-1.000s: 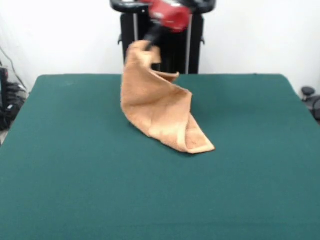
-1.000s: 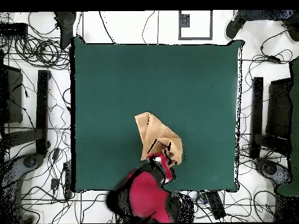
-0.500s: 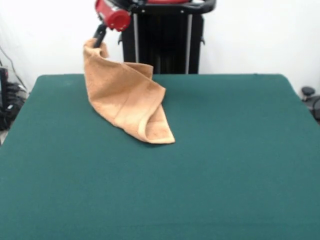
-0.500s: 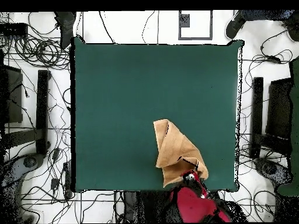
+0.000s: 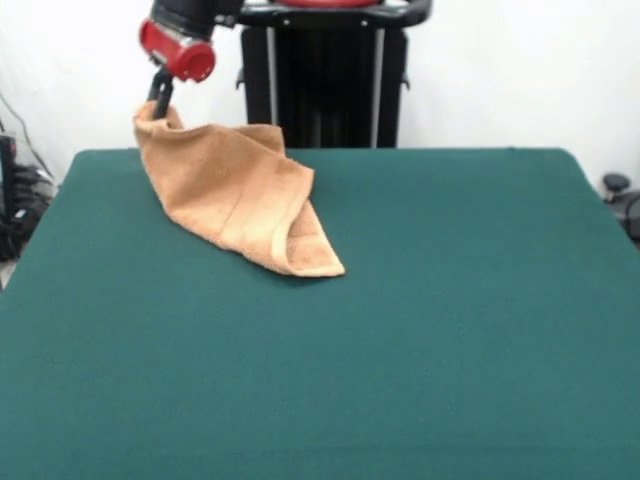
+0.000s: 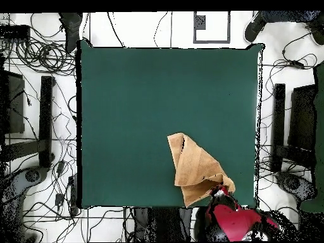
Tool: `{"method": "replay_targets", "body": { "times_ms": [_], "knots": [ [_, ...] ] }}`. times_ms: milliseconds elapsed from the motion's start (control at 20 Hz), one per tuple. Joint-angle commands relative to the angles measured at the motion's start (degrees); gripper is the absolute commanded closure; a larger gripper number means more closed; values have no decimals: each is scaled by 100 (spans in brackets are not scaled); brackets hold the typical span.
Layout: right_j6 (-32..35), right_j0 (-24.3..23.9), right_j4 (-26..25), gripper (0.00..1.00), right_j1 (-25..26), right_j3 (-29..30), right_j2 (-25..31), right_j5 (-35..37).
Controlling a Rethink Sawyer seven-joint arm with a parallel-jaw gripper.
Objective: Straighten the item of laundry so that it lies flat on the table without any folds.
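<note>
The orange-tan towel (image 5: 243, 198) hangs by one corner from my gripper (image 5: 158, 104), which is shut on that corner above the table's far left part. The towel slopes down to the green table (image 5: 400, 350), and its folded lower end with the woven band rests on the cloth near the middle. In the overhead view the towel (image 6: 193, 168) lies folded near the table's bottom edge, with my gripper (image 6: 221, 190) at its lower right corner. The care label does not show.
The black pedestal (image 5: 325, 70) stands behind the table's far edge. In the overhead view, cables and black equipment (image 6: 45, 120) lie on the floor around the table (image 6: 158, 88).
My gripper has carried the towel's corner from above the table's far middle to the far left in the front view and lowered it. The towel's lower end has dragged left.
</note>
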Motion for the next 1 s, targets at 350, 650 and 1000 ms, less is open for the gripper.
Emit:
{"method": "replay_targets", "body": {
  "times_ms": [350,650,1000],
  "knots": [
    [-120,-1387,-2793,100,-175,-1041,2676,568],
    [2605,-159,-4868,100,625,-2245,1387,-537],
    [3253,329,-4869,100,965,-2593,758,-903]
  ]
}}
